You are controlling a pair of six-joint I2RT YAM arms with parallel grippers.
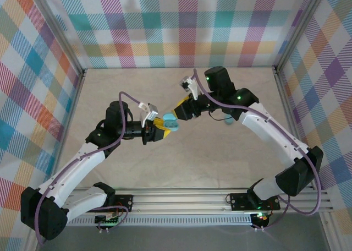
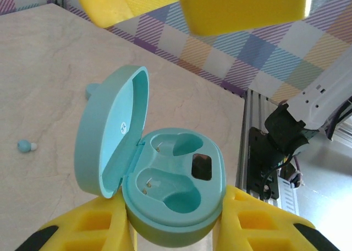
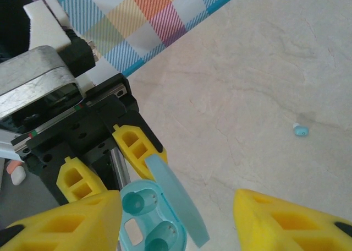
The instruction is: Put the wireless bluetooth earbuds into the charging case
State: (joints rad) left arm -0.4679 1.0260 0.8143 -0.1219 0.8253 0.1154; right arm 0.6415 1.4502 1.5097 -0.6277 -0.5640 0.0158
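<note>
case (image 2: 176,193) is off the table (image 2: 49,58), lid (image 2: 110,132) hinged open, both sockets empty. Left gripper (image 2: 173,221) is clamped on the case's base, one yellow finger (image 2: 91,229) on each side. Right gripper (image 3: 176,207) hangs just above the case with its jaws spread, holding nothing.

Left wrist view looks into the sockets and shows two items on the table: one earbud (image 2: 25,146) well left of the case, a larger round teal item half hidden behind the lid. Right wrist view shows one earbud (image 3: 300,130) well right of the case. Top view shows both grippers meeting at the case mid-table.
</note>
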